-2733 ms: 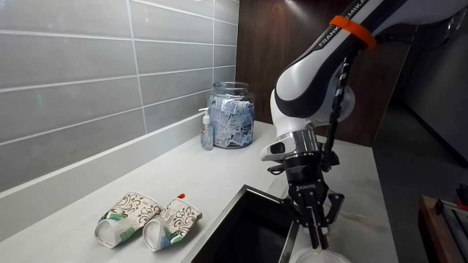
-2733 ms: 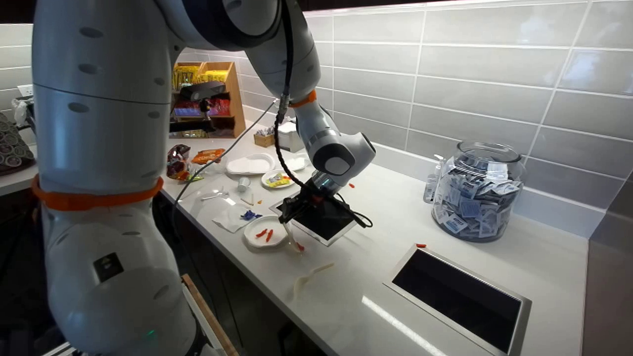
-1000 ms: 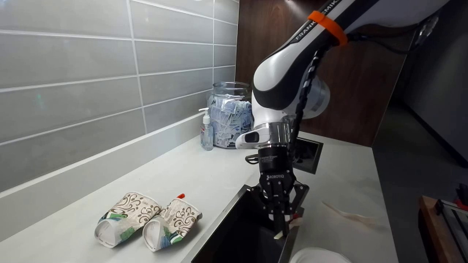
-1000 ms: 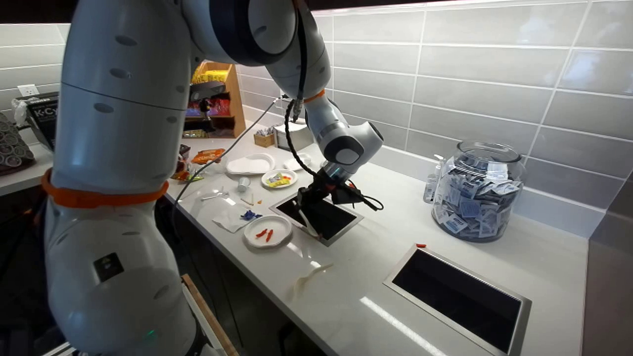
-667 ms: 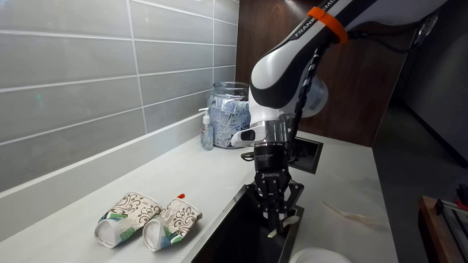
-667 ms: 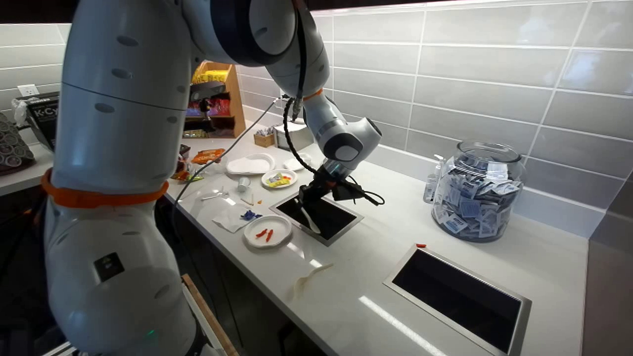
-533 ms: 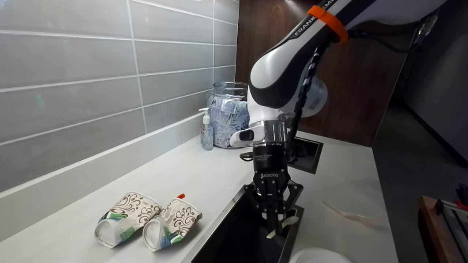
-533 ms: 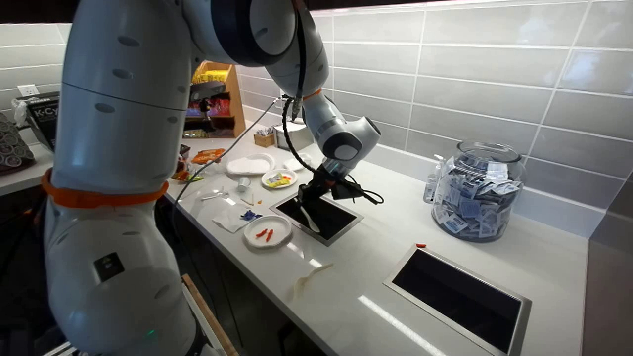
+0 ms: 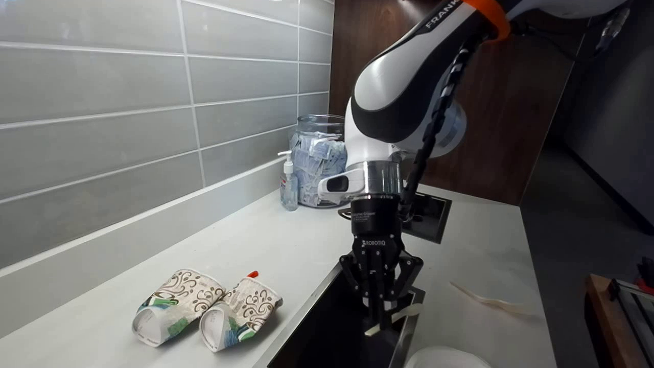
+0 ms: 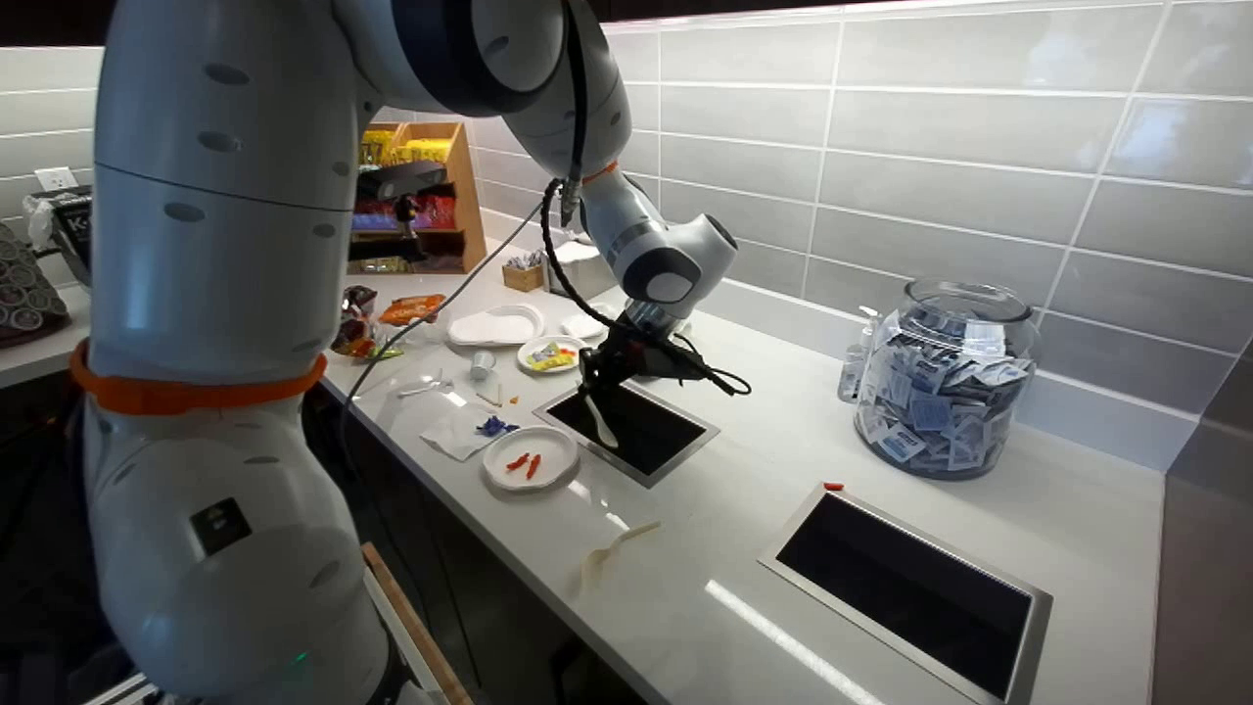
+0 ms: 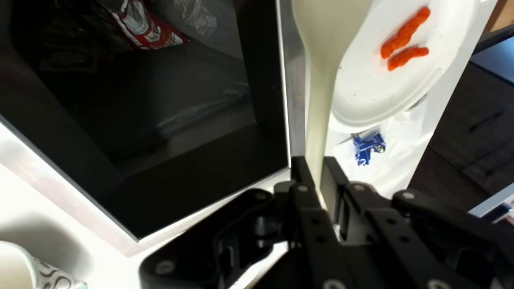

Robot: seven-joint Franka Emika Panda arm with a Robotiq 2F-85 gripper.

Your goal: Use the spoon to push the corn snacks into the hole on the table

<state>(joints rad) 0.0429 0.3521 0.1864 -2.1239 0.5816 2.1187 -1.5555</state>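
The jaws were clamped together on the handle of one spoon, smooth, slim and pale cream; in both exterior views it hung over a rectangular hole in the bench, though whether its bowl touched the metal rim could not be told. Two knobbly, finger-shaped corn snacks, orange-red, lay close together on one round white plate. One red piece lay at a corner of a second hole, and one red scrap lay just beside the nearer of two squashed paper cups, both printed with brown scrolls. One crumpled blue wrapper sat on thin white paper just beside the plate. Inside the first hole showed a red printed item and crinkled clear plastic. One glass jar of paper sachets and one pump bottle stood upright near the tiled wall. The plate took up much of the strip between hole and bench edge, while smooth white surface ran between the two holes, one pale utensil lying towards the edge.
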